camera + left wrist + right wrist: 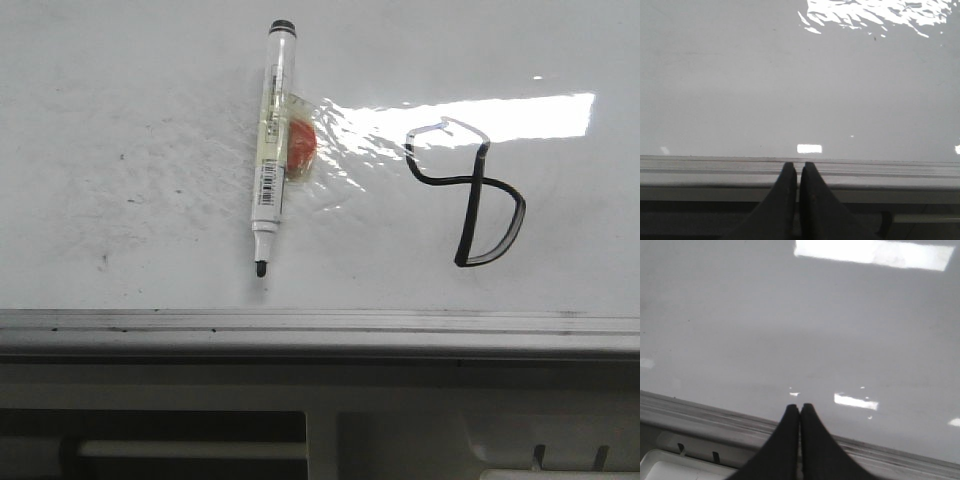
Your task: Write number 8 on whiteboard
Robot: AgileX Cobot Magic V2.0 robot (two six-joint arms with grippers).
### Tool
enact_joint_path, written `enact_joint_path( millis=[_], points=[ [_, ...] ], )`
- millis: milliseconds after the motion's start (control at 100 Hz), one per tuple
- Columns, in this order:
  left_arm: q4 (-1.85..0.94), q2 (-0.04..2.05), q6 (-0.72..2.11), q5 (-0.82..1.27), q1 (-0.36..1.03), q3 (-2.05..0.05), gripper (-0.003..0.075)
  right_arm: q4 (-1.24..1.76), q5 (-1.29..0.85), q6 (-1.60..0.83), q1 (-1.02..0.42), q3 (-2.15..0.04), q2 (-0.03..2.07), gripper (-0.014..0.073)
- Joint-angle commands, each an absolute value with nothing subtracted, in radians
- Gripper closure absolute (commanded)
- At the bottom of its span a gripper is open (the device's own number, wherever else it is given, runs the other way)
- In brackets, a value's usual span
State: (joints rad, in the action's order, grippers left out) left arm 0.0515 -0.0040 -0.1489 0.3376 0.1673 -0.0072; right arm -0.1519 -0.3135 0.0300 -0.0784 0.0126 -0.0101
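The whiteboard [150,120] lies flat, filling the front view, its grey frame edge [320,322] running along the near side. The number 8 [467,195] is drawn in black on the right part of the board, a small upper loop partly washed out by glare and a larger D-shaped lower loop below it. Well to its left lies a marker [270,150], uncapped, tip toward the frame, with an orange piece [302,143] taped against its barrel. The left gripper [799,172] hangs over the frame edge, its fingers [785,190] pressed together on nothing. The right gripper [800,412] likewise sits at the board's edge, fingers [787,435] closed and holding nothing.
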Motion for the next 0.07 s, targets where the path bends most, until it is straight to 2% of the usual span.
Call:
enact_joint_path(
  millis=[0,60],
  points=[
    [0.044,-0.029,-0.157,0.293,0.166,0.033,0.0741,-0.164,-0.274,0.031,-0.071,0.024,-0.032,0.0637],
    [0.044,-0.029,-0.157,0.293,0.166,0.033,0.0741,-0.164,-0.274,0.031,-0.071,0.024,-0.032,0.0637]
  ],
)
